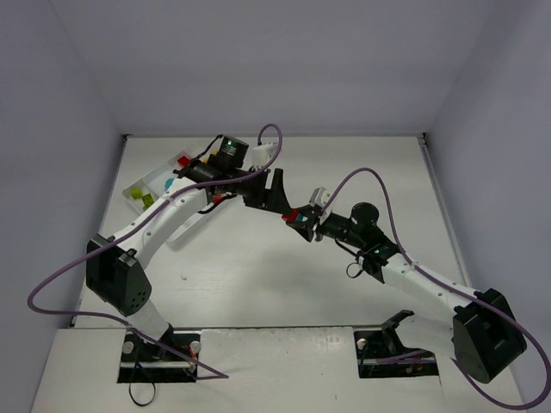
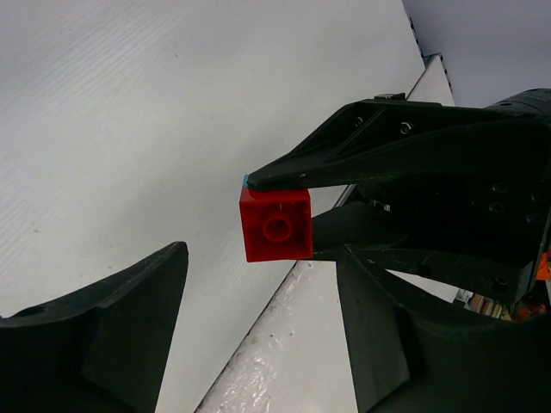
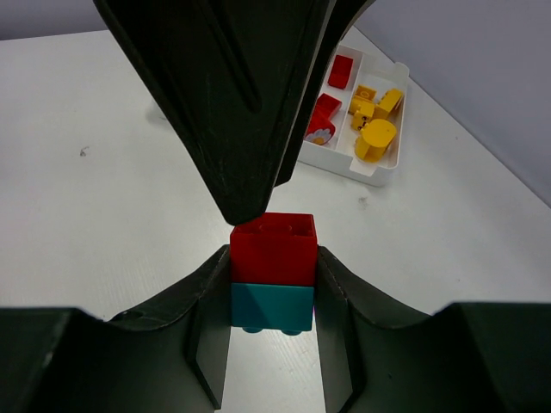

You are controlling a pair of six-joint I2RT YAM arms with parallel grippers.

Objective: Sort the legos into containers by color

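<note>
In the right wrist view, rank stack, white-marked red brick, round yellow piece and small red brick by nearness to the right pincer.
1. red-and-teal stack, gripped in the right pincer.
2. white-marked red brick and round yellow piece, near end of the tray: too close to call.
3. small red brick, farther back in it.

Above mid-tabletop [image 1: 258,284] the left end effector [image 1: 277,200] and right end effector [image 1: 303,218] meet tip to tip. The right one's fingers clamp a red-teal stack [image 3: 272,271]. The left one's fingers are spread wide around it, one right at its top, so nothing could pass between them. The left arm [image 1: 164,219] crosses over the tray [image 1: 127,193], and cables [image 1: 362,174] arch above. The tabletop's near, far and right parts lie bare.
</note>
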